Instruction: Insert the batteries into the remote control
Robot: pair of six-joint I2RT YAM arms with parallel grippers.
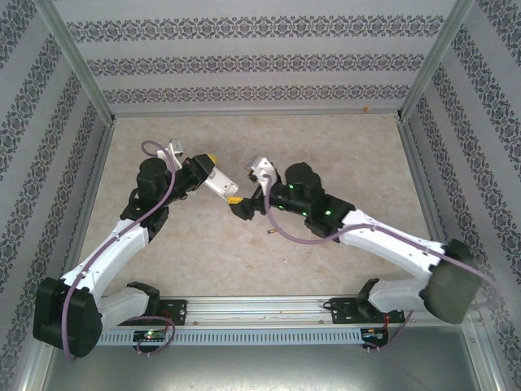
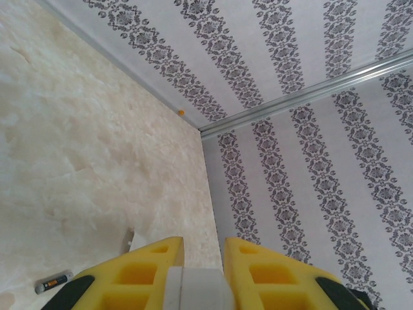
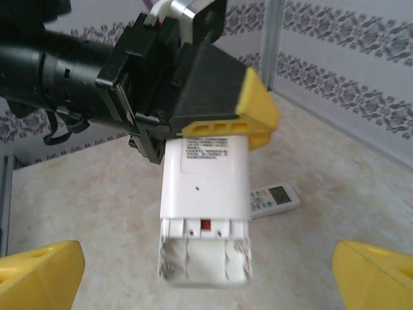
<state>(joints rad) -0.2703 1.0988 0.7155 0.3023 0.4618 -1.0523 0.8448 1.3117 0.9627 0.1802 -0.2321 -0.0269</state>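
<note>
Remote [image 3: 205, 194] blocks the gap ahead of right hand [image 3: 206, 274], bare table [image 3: 90, 206] to its left, another remote to its right

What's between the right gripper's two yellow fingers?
The open battery end of the white remote, held by the left gripper; the right wrist view shows it.

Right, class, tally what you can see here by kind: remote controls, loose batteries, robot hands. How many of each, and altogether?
Remote controls: 2 (held remote, remote on the table)
Loose batteries clearly seen: 1 (battery)
Robot hands: 2 (left hand, right hand)
Total: 5
</note>
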